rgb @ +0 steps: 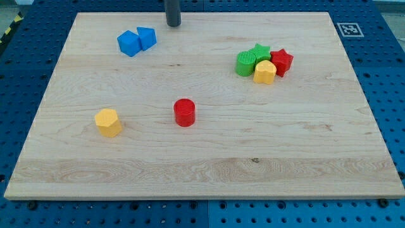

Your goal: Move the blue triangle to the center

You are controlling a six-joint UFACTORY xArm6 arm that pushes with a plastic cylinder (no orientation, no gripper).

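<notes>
Two blue blocks touch each other at the board's upper left: a blue cube (129, 43) on the left and a blue triangle-like block (147, 38) on the right. My tip (173, 24) is the lower end of the dark rod near the view's top edge. It stands a little to the right of the blue triangle and slightly above it in the view, apart from it.
A red cylinder (185, 113) stands near the board's middle. A yellow hexagonal block (108, 122) is at lower left. At upper right a cluster holds a green cylinder (245, 63), a green star (260, 52), a yellow block (264, 72) and a red star (281, 61).
</notes>
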